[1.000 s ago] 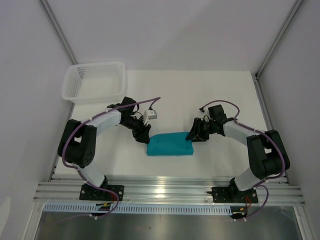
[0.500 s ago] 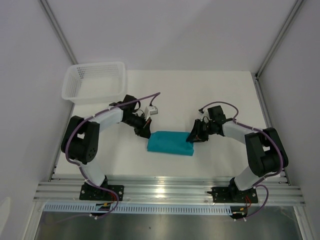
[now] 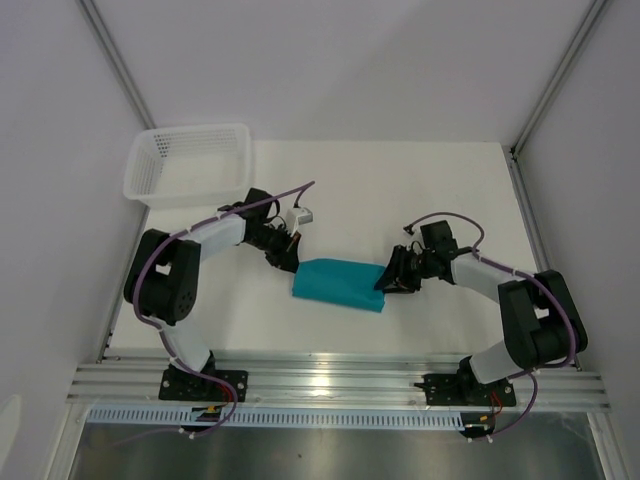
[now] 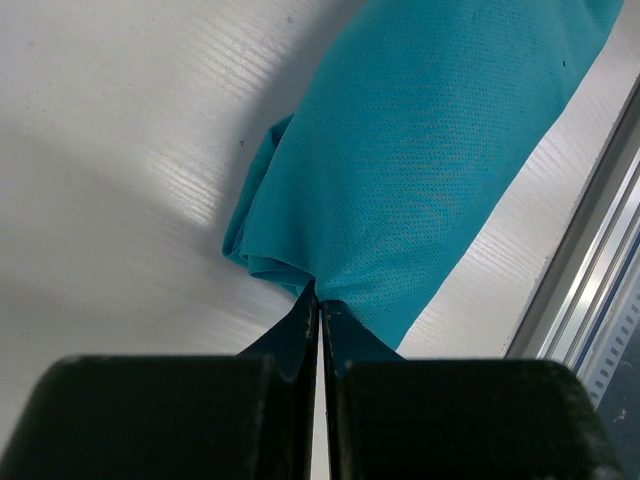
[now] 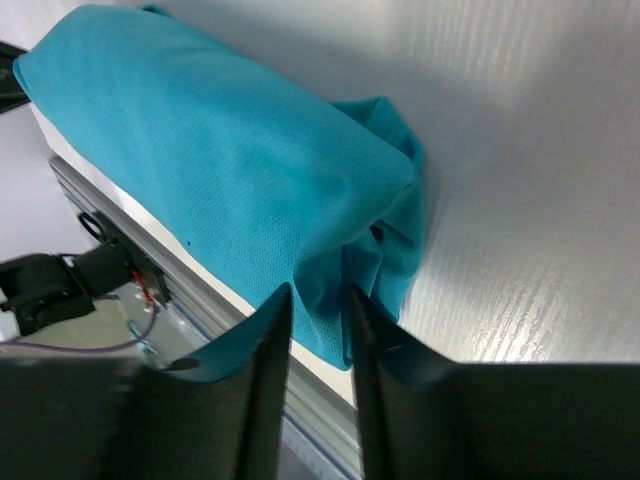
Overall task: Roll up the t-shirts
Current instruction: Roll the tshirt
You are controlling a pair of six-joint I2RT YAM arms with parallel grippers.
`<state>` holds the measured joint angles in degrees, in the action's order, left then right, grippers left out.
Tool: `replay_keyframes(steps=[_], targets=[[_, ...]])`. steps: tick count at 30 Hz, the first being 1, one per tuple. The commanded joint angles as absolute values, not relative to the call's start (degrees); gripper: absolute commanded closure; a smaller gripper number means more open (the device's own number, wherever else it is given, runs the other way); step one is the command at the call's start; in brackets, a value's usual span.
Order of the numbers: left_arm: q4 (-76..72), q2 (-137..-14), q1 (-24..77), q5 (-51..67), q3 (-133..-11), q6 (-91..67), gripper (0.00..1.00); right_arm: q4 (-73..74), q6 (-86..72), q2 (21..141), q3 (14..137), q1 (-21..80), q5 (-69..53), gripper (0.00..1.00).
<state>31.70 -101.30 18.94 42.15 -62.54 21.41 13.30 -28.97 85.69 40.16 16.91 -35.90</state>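
t-shirt [image 3: 338, 284]: we see it teal and rolled into a bundle, lying on the table [image 3: 400, 190] near the front edge, between the two arms.
left gripper [image 4: 318, 300]: pressed together on the left end of the cloth.
right gripper [image 5: 318, 300]: fingers a little apart around a fold at the right end; we cannot tell if they press it.
basket [image 3: 190, 130]: white, far left corner, well apart.

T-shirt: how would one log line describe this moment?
t-shirt: rolled, on table | left claw: pinching one end | right claw: straddling other end
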Motion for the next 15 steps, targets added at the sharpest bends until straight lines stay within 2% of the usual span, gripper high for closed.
replay_keyframes(steps=[1, 3, 4, 7, 12, 14, 15], targets=[[30.5, -101.51, 18.63, 41.75, -63.9, 20.04, 0.99, 9.14, -31.99, 86.74, 39.11, 17.23, -36.74, 0.71], [30.41, -101.43, 18.63, 41.14, -63.81, 19.95, 0.99, 9.4, -31.99, 87.53, 39.37, 17.14, -36.04, 0.82], [30.24, -101.51, 18.63, 40.61, -63.72, 19.69, 0.99, 9.58, -31.91, 87.8, 39.46, 16.96, -35.77, 0.91], [30.41, -101.86, 18.46, 39.11, -63.54, 19.42, 0.99, 10.19, -31.55, 88.5, 40.08, 16.44, -34.19, 1.0], [30.76, -101.95, 18.11, 37.79, -63.63, 19.51, 0.99, 10.72, -30.85, 89.03, 40.96, 15.73, -33.48, 1.0], [32.16, -101.95, 18.02, 37.44, -64.59, 19.6, 0.99, 11.25, -30.5, 88.77, 41.65, 15.64, -34.1, 0.88], [32.95, -101.95, 18.1, 36.31, -64.95, 19.6, 0.9, 11.42, -30.24, 88.51, 42.01, 15.73, -34.62, 0.81]])
